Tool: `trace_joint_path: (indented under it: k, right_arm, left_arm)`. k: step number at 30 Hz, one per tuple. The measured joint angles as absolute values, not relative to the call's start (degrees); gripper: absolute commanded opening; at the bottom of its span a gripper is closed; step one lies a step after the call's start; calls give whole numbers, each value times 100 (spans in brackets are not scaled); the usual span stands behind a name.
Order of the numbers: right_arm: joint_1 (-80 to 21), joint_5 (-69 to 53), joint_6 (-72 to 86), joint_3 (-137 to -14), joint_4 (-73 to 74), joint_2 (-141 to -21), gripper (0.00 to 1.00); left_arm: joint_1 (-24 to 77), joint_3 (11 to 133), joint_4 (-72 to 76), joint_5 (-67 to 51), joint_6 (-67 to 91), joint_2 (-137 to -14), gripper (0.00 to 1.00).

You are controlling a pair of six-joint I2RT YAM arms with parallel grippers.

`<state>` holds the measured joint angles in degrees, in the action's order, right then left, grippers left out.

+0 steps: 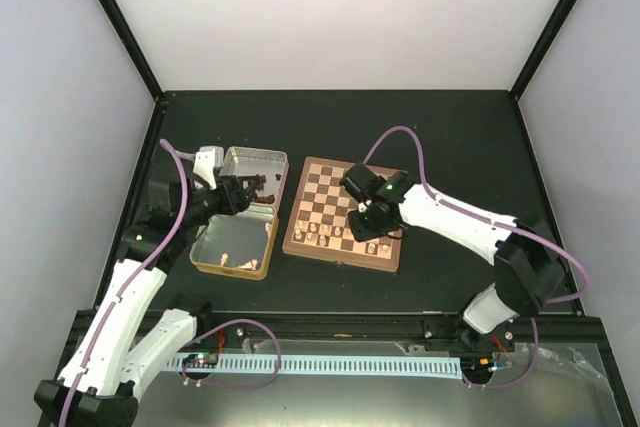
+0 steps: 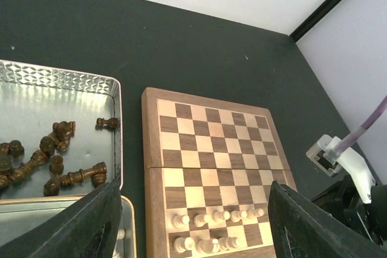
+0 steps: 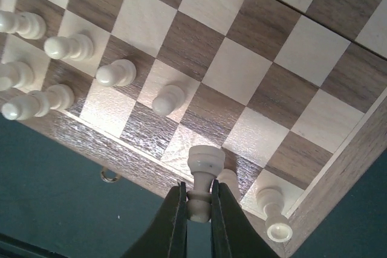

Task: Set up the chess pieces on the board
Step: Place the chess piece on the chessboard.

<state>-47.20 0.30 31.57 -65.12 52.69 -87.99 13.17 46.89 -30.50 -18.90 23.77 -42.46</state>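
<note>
The wooden chessboard [image 1: 345, 213] lies mid-table, with several cream pieces [image 1: 322, 235] standing along its near rows. My right gripper [image 3: 198, 197] is shut on a cream piece [image 3: 204, 175], held upright just above the board's near right corner squares. Another cream piece [image 3: 273, 212] stands on the corner square and one more [image 3: 168, 98] next to it in the same near row. My left gripper [image 2: 193, 228] is open and empty above the gap between tin and board. Dark brown pieces [image 2: 57, 161] lie loose in the far tin half.
Two silver tin halves [image 1: 250, 162] sit left of the board; the near half [image 1: 215, 244] holds a few cream pieces [image 1: 228, 259]. The right arm [image 1: 450, 217] stretches over the table right of the board. A small metal clasp [image 3: 109, 176] hangs on the board's edge.
</note>
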Motion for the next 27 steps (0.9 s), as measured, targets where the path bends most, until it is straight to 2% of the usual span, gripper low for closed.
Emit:
trace_joint_path:
  k: [11,27]
  right_arm:
    - [-4720,56,2832,-7244,5728,-9662,1]
    - [-4720,38,2432,-7585,6139,-10429,2]
  left_arm:
    - [1321,4661,-3039,-1634,1796,-4219,71]
    - [1321,4248,-2932,-1243,1667,-3931,75]
